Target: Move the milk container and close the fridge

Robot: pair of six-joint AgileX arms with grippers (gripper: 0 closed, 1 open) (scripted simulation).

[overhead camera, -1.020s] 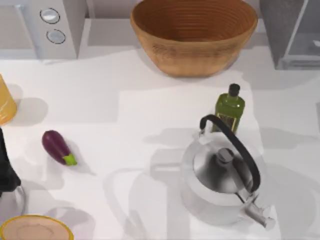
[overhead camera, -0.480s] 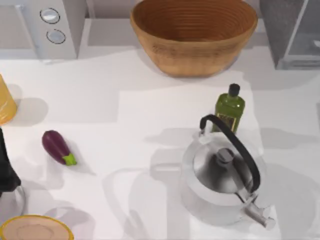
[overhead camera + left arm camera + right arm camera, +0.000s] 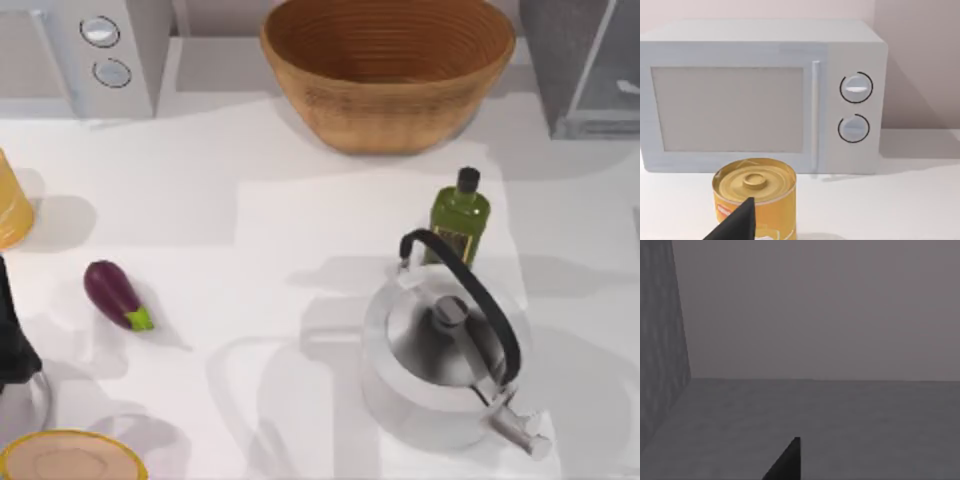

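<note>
The fridge point(image 3: 556, 50) stands at the table's back right, with a speckled dark-grey side and a pale glassy door panel point(image 3: 608, 62). A small pale shape point(image 3: 627, 87) shows at that panel's right edge; I cannot tell what it is. The milk container is out of view. The right wrist view looks at a grey floor and back wall, with the fridge's speckled wall point(image 3: 660, 340) beside them and a dark part of my right gripper point(image 3: 789, 462) low in the picture. My left arm point(image 3: 10, 340) sits at the table's left edge, and my left gripper point(image 3: 737, 225) hangs just before a yellow can point(image 3: 756, 192).
A steel kettle point(image 3: 440, 365) with a black handle stands front right, a green bottle point(image 3: 459, 222) just behind it. A wicker basket point(image 3: 388, 65) is at the back centre and a microwave point(image 3: 90, 50) at back left. An eggplant point(image 3: 115, 293) lies left; a bowl point(image 3: 70, 462) is front left.
A small pale shape has come further into sight at the right edge of the fridge's door panel in the top view. Everything on the table has stayed put.
</note>
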